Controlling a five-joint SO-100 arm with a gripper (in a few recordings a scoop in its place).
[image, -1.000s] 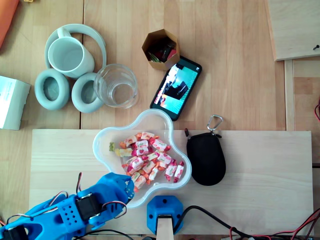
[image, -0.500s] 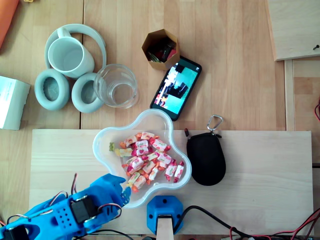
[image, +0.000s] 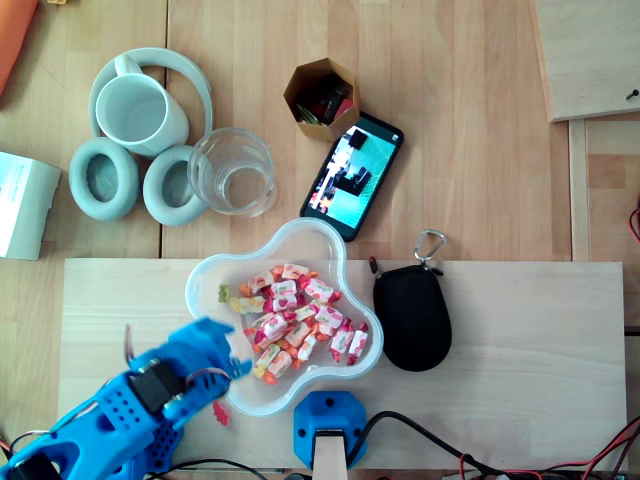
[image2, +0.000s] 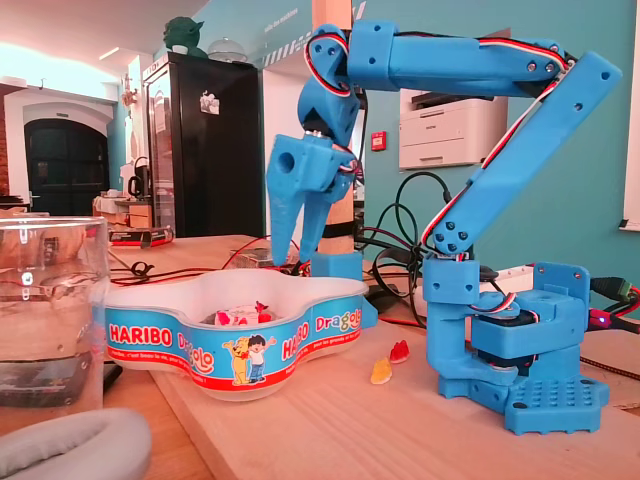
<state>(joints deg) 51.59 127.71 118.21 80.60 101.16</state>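
Note:
A white flower-shaped Haribo bowl holds several wrapped candies. My blue gripper hangs over the bowl's lower left rim in the overhead view. In the fixed view its fingers point down above the bowl, a little apart, and nothing shows between them. A red gummy lies on the board outside the bowl, near the arm. An orange gummy lies beside it in the fixed view.
A black pouch lies right of the bowl. Behind the board are a phone, a glass, headphones around a mug, and a hexagonal cup. The arm's base sits at the front edge.
The gripper has drawn back from the candies to the left. A red gummy now shows on the board beside the arm.

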